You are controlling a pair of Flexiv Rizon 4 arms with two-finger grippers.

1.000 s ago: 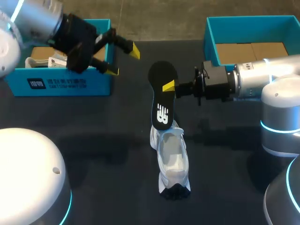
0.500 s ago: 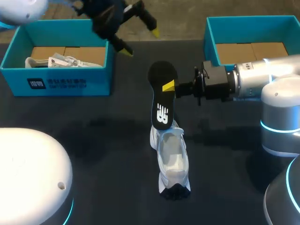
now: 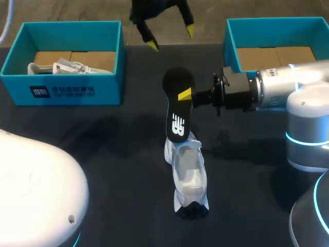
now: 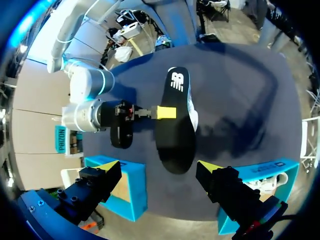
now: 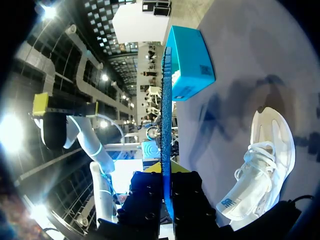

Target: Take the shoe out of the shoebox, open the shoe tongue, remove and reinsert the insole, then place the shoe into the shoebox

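Insole (image 3: 177,105) stays pinched edge-on in my right gripper (image 3: 183,96), its lower end over the heel of the white shoe (image 3: 188,175), which lies on the table (image 3: 103,154) between the left shoebox (image 3: 64,92) and the right shoebox (image 3: 231,46). Over the last second my left gripper (image 3: 171,39) has swung from above the left shoebox to the table's far edge, fingers spread and empty. I judge it is coming round to steady the shoe for reinsertion.
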